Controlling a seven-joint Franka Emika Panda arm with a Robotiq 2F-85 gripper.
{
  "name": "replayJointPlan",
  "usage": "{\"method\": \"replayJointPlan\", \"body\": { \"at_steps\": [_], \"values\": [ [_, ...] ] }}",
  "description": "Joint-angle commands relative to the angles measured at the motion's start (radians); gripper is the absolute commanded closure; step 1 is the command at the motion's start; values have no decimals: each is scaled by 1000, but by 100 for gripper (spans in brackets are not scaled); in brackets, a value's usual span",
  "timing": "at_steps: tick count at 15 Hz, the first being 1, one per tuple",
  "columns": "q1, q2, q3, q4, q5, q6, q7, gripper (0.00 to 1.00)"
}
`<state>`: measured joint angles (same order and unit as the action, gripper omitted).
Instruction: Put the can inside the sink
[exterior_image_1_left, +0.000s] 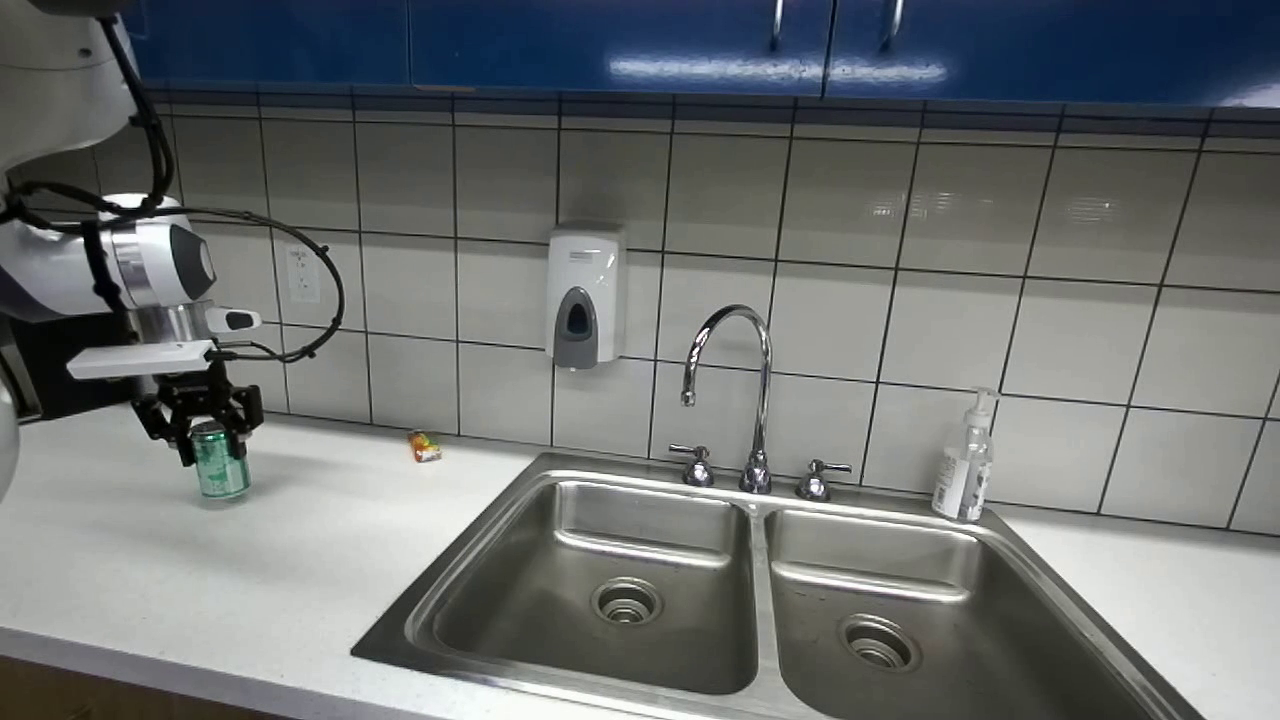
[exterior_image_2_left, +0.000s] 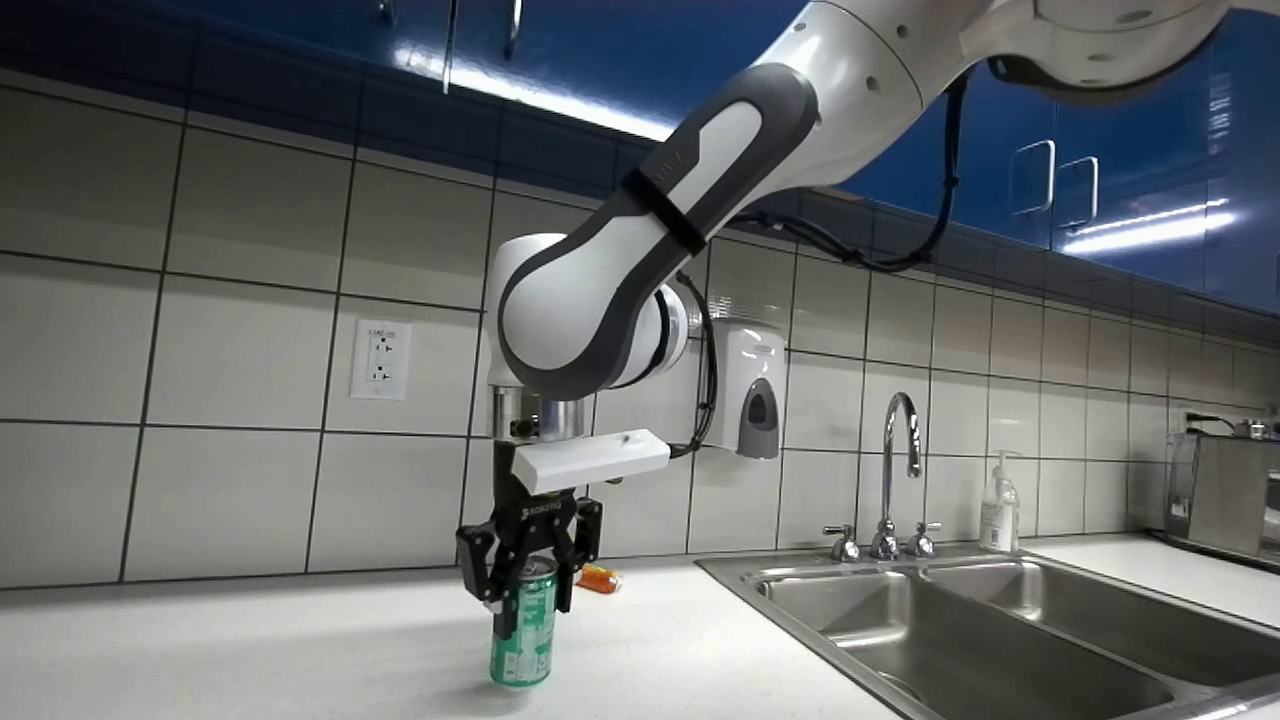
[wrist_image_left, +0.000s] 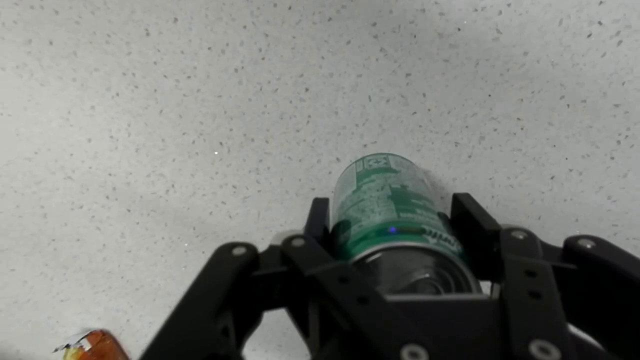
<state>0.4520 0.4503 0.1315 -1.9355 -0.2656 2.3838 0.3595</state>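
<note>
clasping the green can (exterior_image_2_left: 530, 632) from both sides, the claw (wrist_image_left: 390, 215) stands part-spread.

We see a smooth, speckled worktop (wrist_image_left: 225, 125) — along its back edge, glossy tiles (exterior_image_1_left: 410, 290), a mirror-bright chrome faucet (exterior_image_1_left: 764, 400) and a clear, plastic-looking pump bottle (exterior_image_1_left: 966, 470). The sink (exterior_image_1_left: 765, 600) is satin steel; the can (wrist_image_left: 385, 205) looks to us like shiny printed metal.

A green, silver-rimmed Sprite can (wrist_image_left: 400, 215) is held upright in the claw (exterior_image_2_left: 536, 610); whether its base touches the table (exterior_image_1_left: 310, 560) is hard to tell. The stainless steel double-basin sink (exterior_image_1_left: 763, 600) is set into that table, well apart from the can.
</note>
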Motion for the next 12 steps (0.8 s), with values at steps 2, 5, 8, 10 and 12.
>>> {"method": "replayJointPlan", "body": {
  "at_steps": [2,5,8,10,12],
  "values": [
    [-5,-97,-19,-49,-24,-31,35,62],
    [-24,-154,-33,-98,-23,-36,42,62],
    [-50,-217,-46,-159,-29,-42,53,62],
    [-72,-257,-53,-198,-34,-47,58,62],
    [-103,-299,-58,-239,-34,-54,56,62]
  ]
}}
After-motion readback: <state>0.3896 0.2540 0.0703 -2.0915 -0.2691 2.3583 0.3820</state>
